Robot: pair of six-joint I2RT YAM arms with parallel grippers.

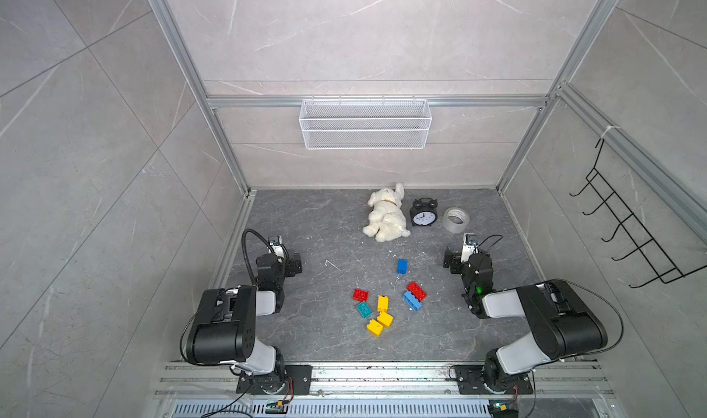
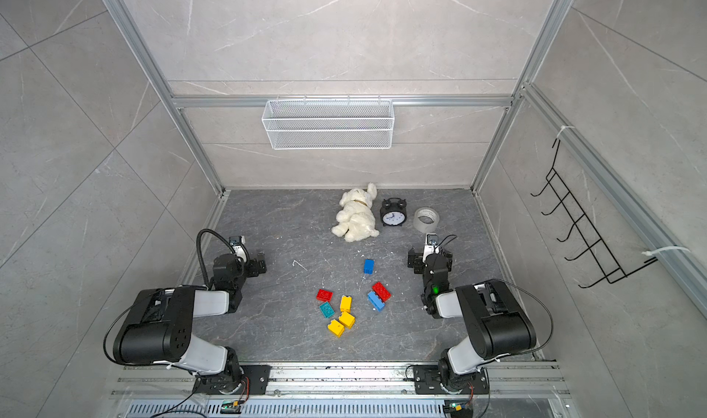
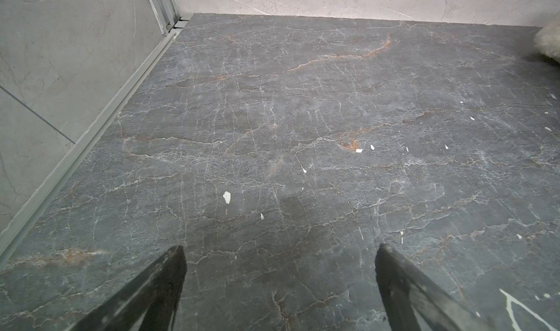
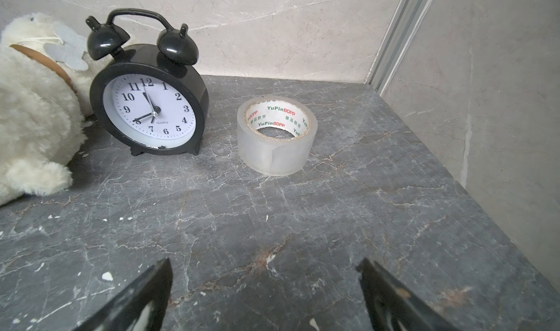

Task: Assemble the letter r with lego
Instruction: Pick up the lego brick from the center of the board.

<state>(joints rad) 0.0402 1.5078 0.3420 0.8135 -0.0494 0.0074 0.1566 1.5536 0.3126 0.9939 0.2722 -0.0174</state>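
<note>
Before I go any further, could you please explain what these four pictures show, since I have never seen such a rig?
Two robot arms stand at the near edge of a grey table, each ending in a two-fingered gripper. The two wide pictures come from one camera head above, looking down on everything. The other two come from cameras on the wrists: the left gripper looks over mostly bare table, the right gripper faces a clock, a tape roll and a plush toy at the far side. Between the arms lie eight lego bricks: three yellow, two red, two blue, one teal. Both grippers are open and hold nothing.
</note>
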